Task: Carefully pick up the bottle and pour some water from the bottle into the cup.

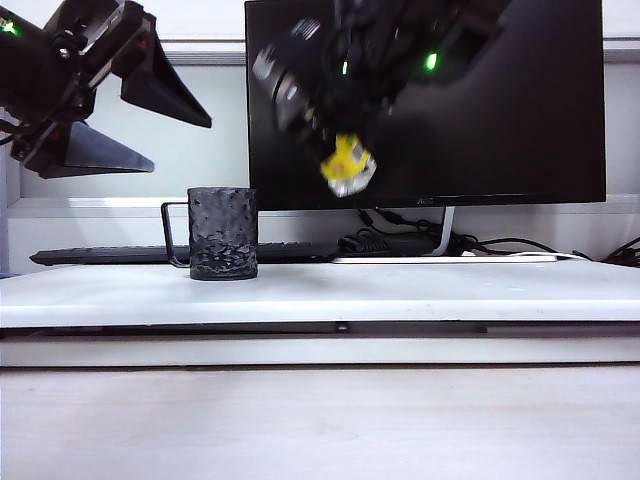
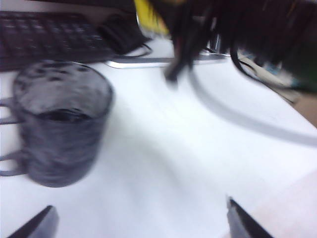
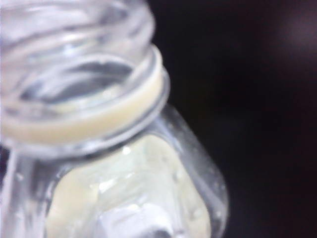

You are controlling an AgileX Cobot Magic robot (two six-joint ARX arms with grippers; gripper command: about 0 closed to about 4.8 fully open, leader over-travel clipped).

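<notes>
One cup (image 1: 223, 233), dark, bumpy, w/ wire handle, stands upright on the white table (image 1: 400, 290), left of centre in the exterior view. One bottle (image 1: 347, 165), yellow label, is held aloft and tilted in front of the monitor (image 1: 520, 120), above and right of the cup; right gripper (image 1: 335, 140) pinches it, blurred. Left gripper (image 1: 110, 115), jaws spread wide, hangs above-left of the cup, holding nothing. One keyboard (image 1: 110, 256) lies behind the cup.

bottle (image 1: 348, 164): yellow-labelled, capless, tilted aloft (blurred) | cup (image 1: 223, 233): dark, upright on table
</notes>
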